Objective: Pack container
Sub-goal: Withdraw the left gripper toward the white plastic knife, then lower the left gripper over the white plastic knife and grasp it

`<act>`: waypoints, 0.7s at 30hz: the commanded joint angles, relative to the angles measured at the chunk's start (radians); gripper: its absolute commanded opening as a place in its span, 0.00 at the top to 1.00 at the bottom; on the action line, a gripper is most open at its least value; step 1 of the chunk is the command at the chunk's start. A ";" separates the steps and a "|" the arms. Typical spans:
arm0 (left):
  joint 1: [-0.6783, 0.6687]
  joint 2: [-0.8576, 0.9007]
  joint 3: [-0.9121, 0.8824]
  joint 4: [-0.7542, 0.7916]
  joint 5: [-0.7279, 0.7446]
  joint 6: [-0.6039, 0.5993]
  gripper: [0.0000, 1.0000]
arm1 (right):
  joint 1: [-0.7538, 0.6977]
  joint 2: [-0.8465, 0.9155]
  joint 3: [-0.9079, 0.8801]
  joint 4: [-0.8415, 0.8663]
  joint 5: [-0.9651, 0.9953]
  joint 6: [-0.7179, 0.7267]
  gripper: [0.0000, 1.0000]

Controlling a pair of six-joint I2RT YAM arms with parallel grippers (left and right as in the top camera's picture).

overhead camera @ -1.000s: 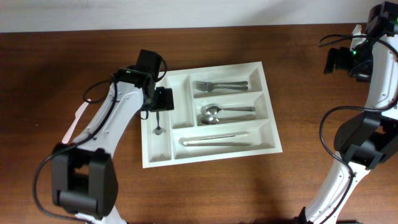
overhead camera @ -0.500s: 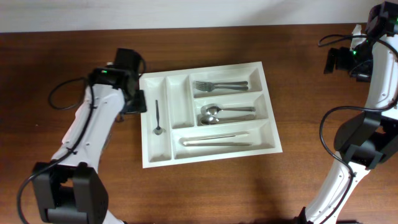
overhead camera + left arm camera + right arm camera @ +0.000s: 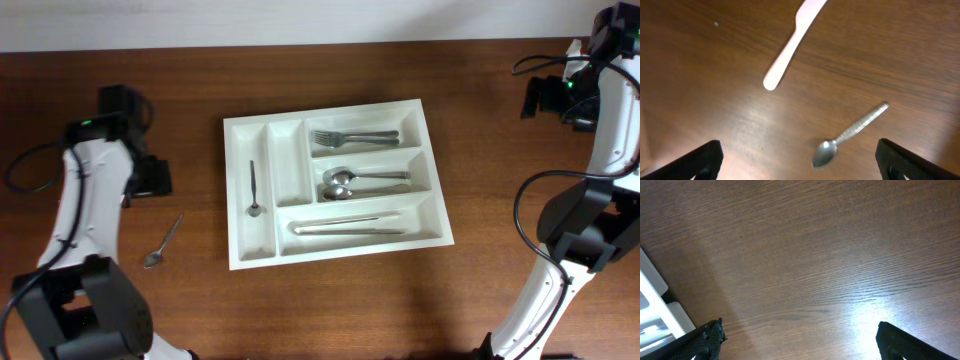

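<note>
The white container (image 3: 340, 253) lies mid-table, with a corner in the right wrist view (image 3: 652, 297). It holds a small spoon (image 3: 253, 190) in its leftmost narrow compartment. The long compartments hold forks (image 3: 355, 137), spoons (image 3: 362, 180) and knives (image 3: 350, 225). My left gripper (image 3: 150, 178) is open and empty, left of the container, above the bare wood. A loose small metal spoon (image 3: 163, 242) lies on the table, between the open fingers (image 3: 800, 167) in the left wrist view (image 3: 847, 136). My right gripper (image 3: 545, 98) is open and empty (image 3: 800, 340), raised at the far right.
A pale pink plastic utensil (image 3: 790, 47) lies on the wood beyond the loose spoon. In the overhead view my left arm mostly hides it. The second narrow compartment (image 3: 290, 165) of the container holds nothing.
My left gripper has moved left, away from the container, and now hangs over the table. The small spoon stays in the leftmost compartment. The right arm has not moved.
</note>
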 commanded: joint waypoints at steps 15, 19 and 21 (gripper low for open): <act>0.182 0.036 -0.163 0.317 0.303 0.273 0.07 | 0.004 -0.002 0.001 -0.003 -0.006 0.008 0.01; 0.182 0.124 -0.163 0.325 0.303 0.275 0.07 | 0.004 -0.002 0.001 -0.003 -0.006 0.008 0.01; 0.182 0.160 -0.163 0.318 0.302 0.290 0.07 | 0.004 -0.002 0.001 -0.003 -0.006 0.008 0.01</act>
